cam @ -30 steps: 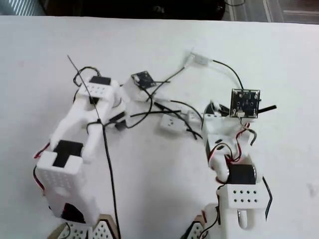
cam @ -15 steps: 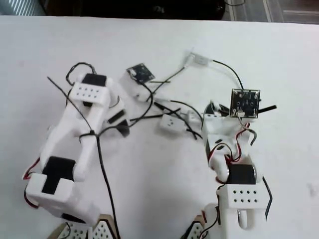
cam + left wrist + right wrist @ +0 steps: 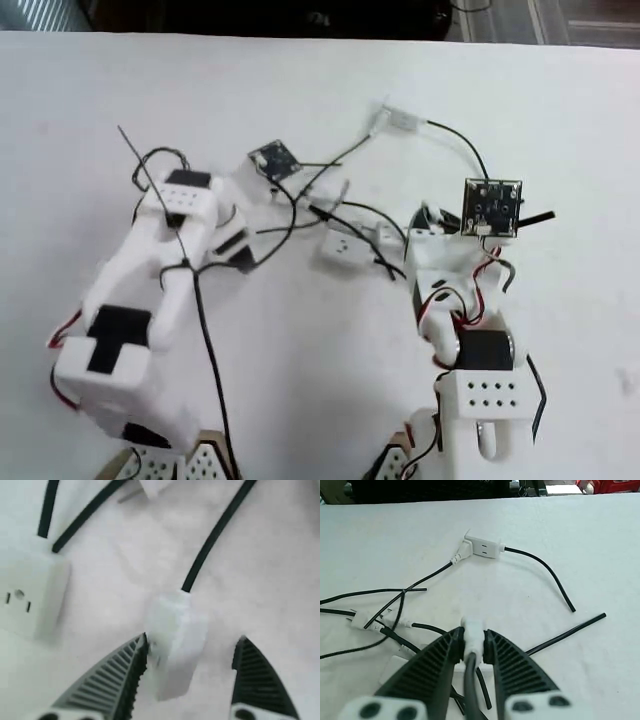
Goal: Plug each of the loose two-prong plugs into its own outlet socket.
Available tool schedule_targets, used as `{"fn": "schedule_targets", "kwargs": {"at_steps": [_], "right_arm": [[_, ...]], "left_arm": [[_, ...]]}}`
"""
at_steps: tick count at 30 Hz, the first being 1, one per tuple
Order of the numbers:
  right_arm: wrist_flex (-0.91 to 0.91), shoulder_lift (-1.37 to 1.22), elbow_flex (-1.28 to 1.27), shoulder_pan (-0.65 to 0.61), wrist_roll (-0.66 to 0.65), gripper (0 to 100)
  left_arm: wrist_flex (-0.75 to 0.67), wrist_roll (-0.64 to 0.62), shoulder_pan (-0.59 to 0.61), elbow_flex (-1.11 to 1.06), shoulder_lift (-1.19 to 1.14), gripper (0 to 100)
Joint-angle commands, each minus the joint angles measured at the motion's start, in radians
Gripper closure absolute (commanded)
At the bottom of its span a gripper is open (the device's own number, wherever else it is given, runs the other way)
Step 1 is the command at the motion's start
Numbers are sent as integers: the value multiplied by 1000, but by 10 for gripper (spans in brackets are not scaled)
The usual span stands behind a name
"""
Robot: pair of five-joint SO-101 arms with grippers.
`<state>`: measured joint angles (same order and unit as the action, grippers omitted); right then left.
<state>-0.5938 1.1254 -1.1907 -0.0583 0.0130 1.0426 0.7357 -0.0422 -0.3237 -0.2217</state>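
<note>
White tabletop (image 3: pixel 560 110) runs under everything, with a dark strip of room along its far edge. From above, a square outlet block (image 3: pixel 340 247) lies mid-table in a tangle of black cords (image 3: pixel 345 208). Left of the block stands the left arm (image 3: pixel 165 225), its wrist camera (image 3: pixel 272 158) covering the fingers. Right of the block stands the right arm (image 3: pixel 462 270), whose camera board (image 3: pixel 492 207) likewise hides its pincer. Beyond the block, toward the far edge, lies a far outlet (image 3: pixel 403 120), too small to read closely.

At the left wrist, the left gripper (image 3: pixel 192 640) is spread wide and grips nothing. A small outlet (image 3: pixel 175 650), white and blurred, lies on the table between the fingers, against one and apart from the other; its slots can barely be made out. The outlet block (image 3: pixel 27 597) sits just beside it, slots facing the camera, cut off at the frame edge.

At the right wrist, the right gripper (image 3: pixel 472 632) is pinched tight on a held plug (image 3: pixel 471 640), its cord trailing back between the fingers and its prongs hidden. Well beyond it, the far outlet (image 3: pixel 485 546) carries a seated plug (image 3: pixel 459 556). A white corner (image 3: pixel 395 664) peeks past one finger; whether it is the outlet block cannot be told.
</note>
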Motion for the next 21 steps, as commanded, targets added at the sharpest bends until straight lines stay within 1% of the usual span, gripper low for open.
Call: {"fn": "schedule_targets", "kwargs": {"at_steps": [1,4,11,16,19,21], "right_arm": [[12,12,8,-1,5,981],[12,12,8,-1,5,981],[12,12,8,-1,5,981],[12,12,8,-1,5,981],[12,12,8,-1,5,981],[12,12,8,-1,5,981]], "left_arm": [[167,11,7,215,-148,779],[226,11,1,302,-220,840],[233,9,-2,322,-206,983],[296,3,-53,247,-74,980],[302,-5,-120,149,47,980],[298,-40,-170,75,134,980]]}}
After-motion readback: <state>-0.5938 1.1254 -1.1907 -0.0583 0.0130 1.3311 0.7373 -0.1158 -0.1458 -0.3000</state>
